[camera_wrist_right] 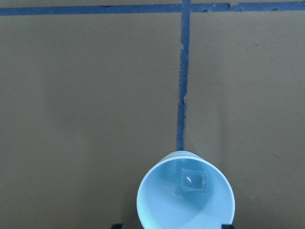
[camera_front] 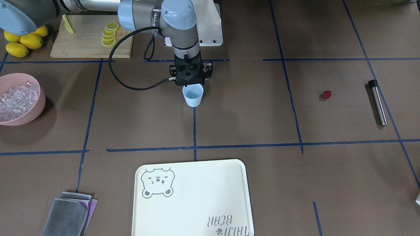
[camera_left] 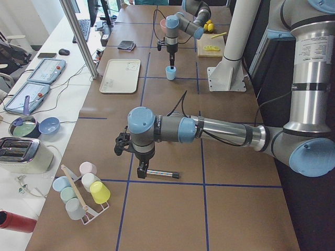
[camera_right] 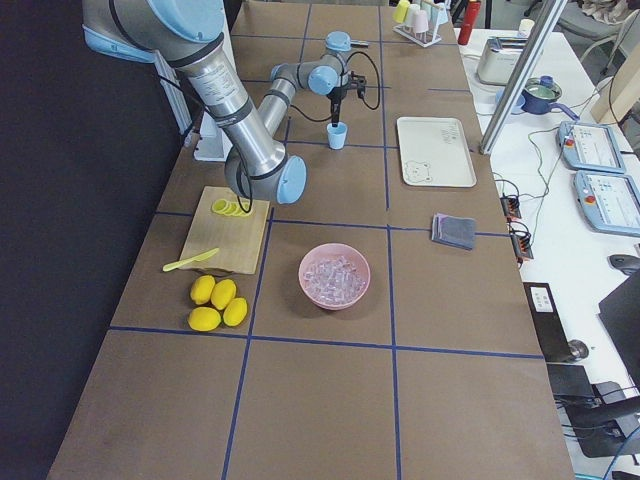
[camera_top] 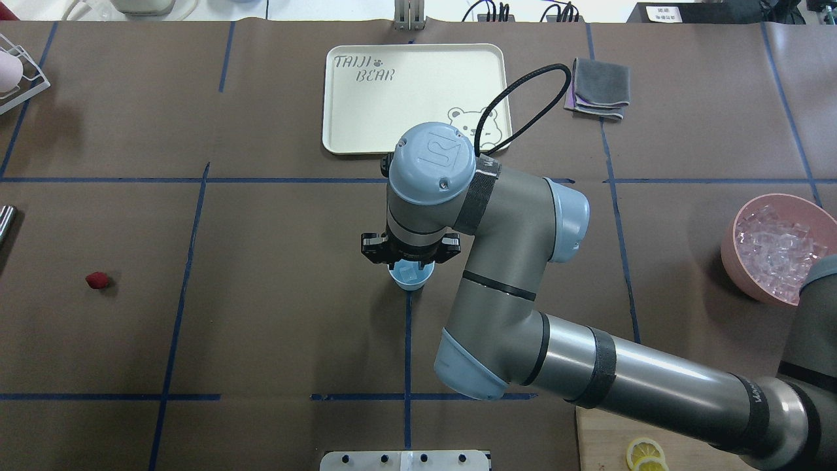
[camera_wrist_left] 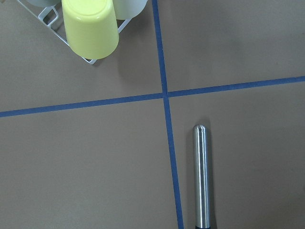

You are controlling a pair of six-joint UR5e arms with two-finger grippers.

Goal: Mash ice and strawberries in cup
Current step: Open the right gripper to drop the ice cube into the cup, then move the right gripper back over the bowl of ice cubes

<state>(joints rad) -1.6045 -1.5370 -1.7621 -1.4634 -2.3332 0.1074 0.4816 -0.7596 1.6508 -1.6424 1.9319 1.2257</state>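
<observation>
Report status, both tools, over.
Right tool open over cup, one ice cube inside. Left tool above metal rod, state unclear. Strawberry on table, outside cup.

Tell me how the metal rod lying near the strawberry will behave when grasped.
The metal rod looks stiff. It is a smooth round cylinder lying flat on the table, so a nudge would probably roll it. Its polished surface may slip in a grip.

One pale blue cup (camera_front: 193,95) holding one ice cube (camera_wrist_right: 194,181); one strawberry (camera_front: 326,94); one steel rod (camera_front: 377,103); one pink bowl (camera_front: 37,109); four whole lemons (camera_right: 224,293); one tray (camera_front: 203,196); one cutting board (camera_front: 85,42).
</observation>
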